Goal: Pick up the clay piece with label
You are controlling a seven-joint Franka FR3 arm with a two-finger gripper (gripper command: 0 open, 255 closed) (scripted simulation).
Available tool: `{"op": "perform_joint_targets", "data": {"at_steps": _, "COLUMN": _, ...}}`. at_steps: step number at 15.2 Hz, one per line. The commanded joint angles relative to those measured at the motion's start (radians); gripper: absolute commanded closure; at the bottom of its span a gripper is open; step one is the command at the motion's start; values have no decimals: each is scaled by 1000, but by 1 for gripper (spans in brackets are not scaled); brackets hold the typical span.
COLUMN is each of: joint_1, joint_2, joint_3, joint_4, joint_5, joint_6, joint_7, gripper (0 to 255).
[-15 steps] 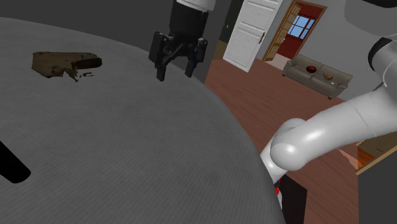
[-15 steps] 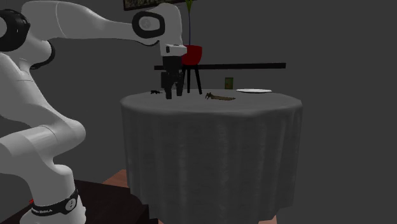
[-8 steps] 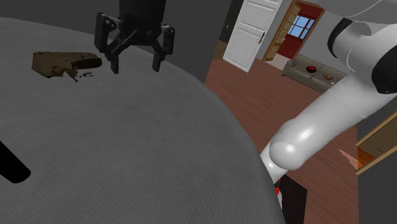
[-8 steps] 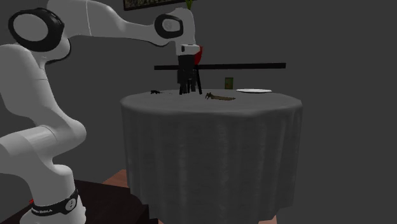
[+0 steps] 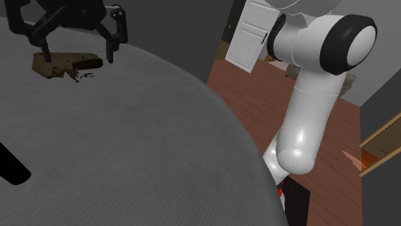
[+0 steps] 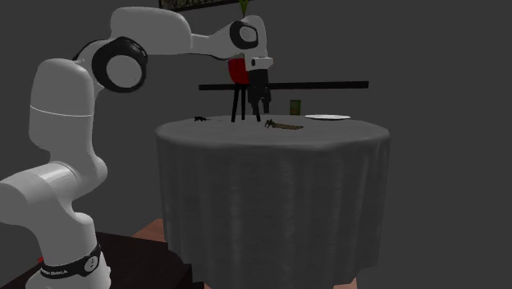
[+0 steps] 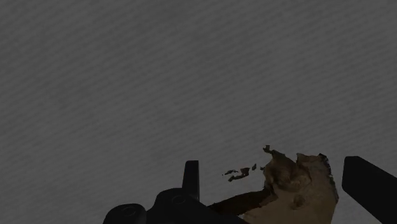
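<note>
Where the round table point(image 5: 135, 147) in its grey cloth meets our eye, we count one brown clay piece point(image 5: 63, 63), lying near the cloth's far edge in the shoulder view, with a few dark crumbs point(image 5: 83, 76) just beside it. In the second exterior view we also count one white plate point(image 6: 326, 117), one small green cup point(image 6: 294, 107) and one red bowl point(image 6: 239, 71) on a black stand, all beyond the clay piece point(image 6: 283, 126). We see one white door point(image 5: 252, 33) past the table. There is one arm: it rises from the shoulder view's lower right, bends at a dark joint high up and reaches across to the upper left. From the second exterior view its forearm runs level towards the right and the wrist turns straight down. The gripper point(image 5: 77, 46) hangs over the clay, its two fingers spread wide and clasping nothing. In the wrist view the clay piece point(image 7: 299, 191) lies between the parted fingers of the gripper point(image 7: 280, 191), closer to one than the other.
</note>
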Motion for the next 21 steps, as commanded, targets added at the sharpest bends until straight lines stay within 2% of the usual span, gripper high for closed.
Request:
{"op": "perform_joint_targets", "data": {"at_steps": 1, "joint_1": 126, "joint_2": 139, "joint_3": -18, "joint_4": 176, "joint_5": -121, "joint_6": -73, "joint_7": 64, "gripper": 0}}
{"op": "perform_joint_targets", "data": {"at_steps": 2, "joint_1": 178, "joint_2": 185, "joint_3": -34, "joint_4": 248, "joint_5": -158, "joint_6": -104, "joint_7": 75, "gripper": 0}}
{"op": "perform_joint_targets", "data": {"at_steps": 9, "joint_1": 102, "joint_2": 129, "joint_3": -26, "joint_4": 64, "joint_5": -111, "joint_6": 27, "joint_7": 87, "gripper": 0}}
{"op": "perform_joint_targets", "data": {"at_steps": 11, "joint_1": 97, "joint_2": 126, "joint_3": -26, "joint_4": 51, "joint_5": -109, "joint_6": 37, "joint_7": 88, "gripper": 0}}
{"op": "perform_joint_targets", "data": {"at_steps": 12, "joint_1": 97, "joint_2": 127, "joint_3": -26, "joint_4": 53, "joint_5": -109, "joint_6": 36, "joint_7": 88, "gripper": 255}}
{"op": "perform_joint_targets", "data": {"at_steps": 21, "joint_1": 97, "joint_2": 126, "joint_3": -26, "joint_4": 51, "joint_5": -109, "joint_6": 37, "joint_7": 88, "gripper": 255}}
